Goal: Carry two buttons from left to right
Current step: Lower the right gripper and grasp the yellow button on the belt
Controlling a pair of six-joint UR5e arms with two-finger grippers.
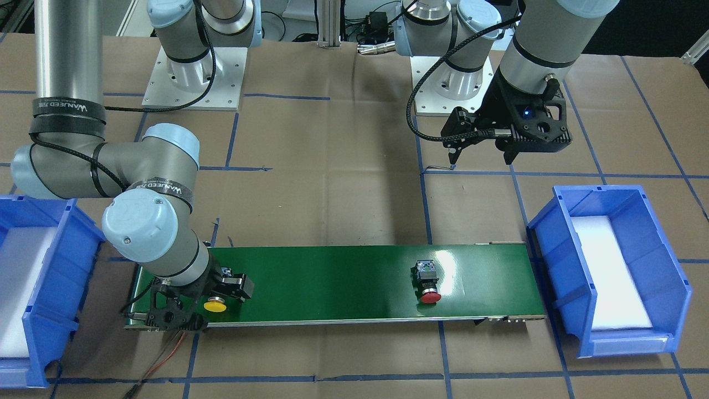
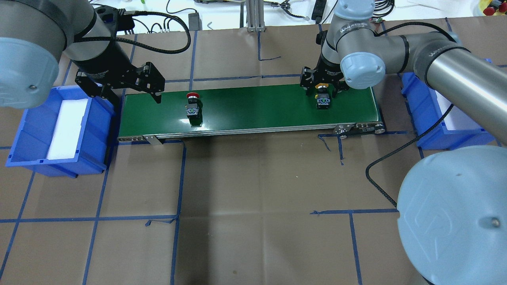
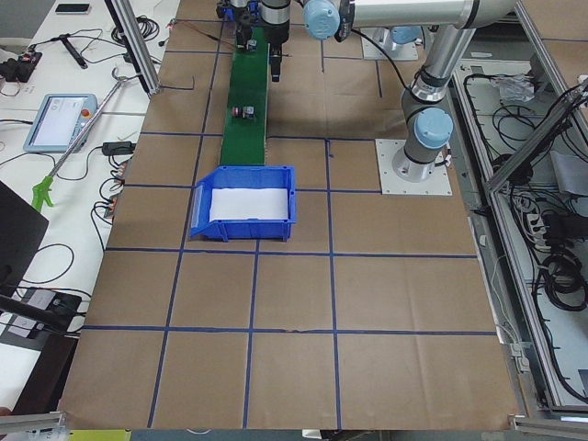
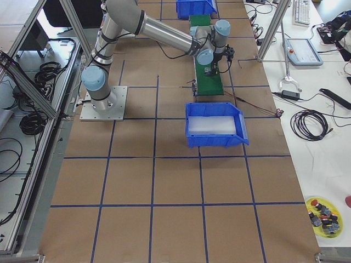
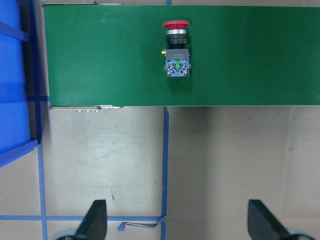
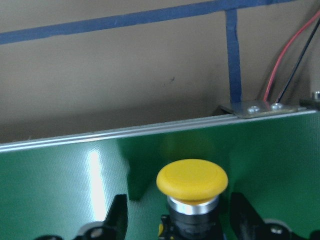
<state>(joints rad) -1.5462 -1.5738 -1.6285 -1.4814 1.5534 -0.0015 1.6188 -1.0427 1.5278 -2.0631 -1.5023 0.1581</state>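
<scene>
In the front-facing view we see the table (image 1: 343,194), covered with brown paper and divided by blue tape lines (image 1: 425,210). A long green belt (image 1: 332,271) lies on it between two blue bins, the left bin (image 1: 673,288) and the right bin (image 1: 72,260). In each bin lies a white pad (image 1: 609,271). The red button (image 1: 427,284) lies on its side on the belt, nearer to the left bin. The yellow button (image 1: 215,305) lies at the other end of the belt, between the fingers of the right gripper (image 1: 212,300). The left gripper (image 1: 481,158) hangs above bare paper on the robot's side of the belt.

In the overhead view a white surface (image 2: 222,14) and an aluminium post (image 2: 253,16) stand beyond the table's far edge.

In the exterior left view a white desk (image 3: 92,83) with a tablet-like device (image 3: 60,119) runs along the table.

In the exterior right view we see a yellow plate (image 4: 324,216) with small parts on the same desk.

In the left wrist view the left gripper's fingers (image 5: 95,222) stand wide apart with nothing between them. The red button is ahead of them on the belt.

In the right wrist view the right gripper's fingers (image 6: 117,220) are spread on both sides of the yellow button. We see a gap on each side, so they do not clamp it. Red and black wires (image 6: 280,75) run off near the belt's corner.
</scene>
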